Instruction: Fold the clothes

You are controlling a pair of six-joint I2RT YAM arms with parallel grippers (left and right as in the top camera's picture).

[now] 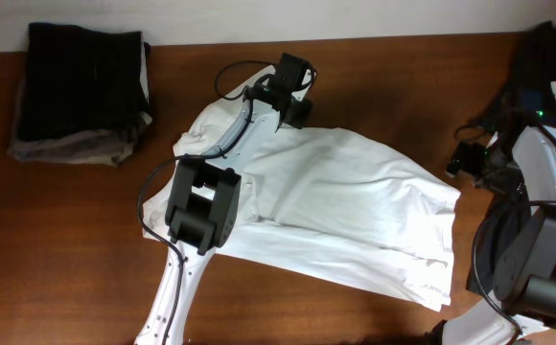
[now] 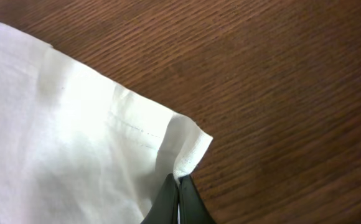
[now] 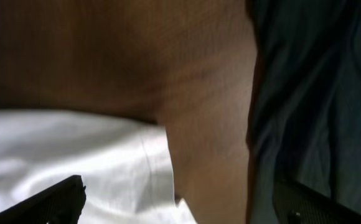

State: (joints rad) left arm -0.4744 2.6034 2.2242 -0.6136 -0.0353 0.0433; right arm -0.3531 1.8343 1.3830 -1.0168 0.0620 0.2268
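Covering wood-grain table (image 1: 77, 244), T-shirt (image 1: 355, 201), corner clenched in left gripper (image 2: 179, 190); right gripper (image 3: 179, 205) seemingly released.

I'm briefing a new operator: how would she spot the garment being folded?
On the wooden table, look at the middle. A white T-shirt lies spread out and wrinkled there. It is pale and unfolded, unlike the dark pile folded in the far left corner.

Plain white T-shirt (image 1: 345, 206), wrinkled, short-sleeved. Spread out flat on a slant, stretching from 10 o'clock of centre down to 4 o'clock. Doubled over itself toward 5 o'clock, one layer lying on another, hems stacked. Stitched hem corner at 12 o'clock curled and pinched.
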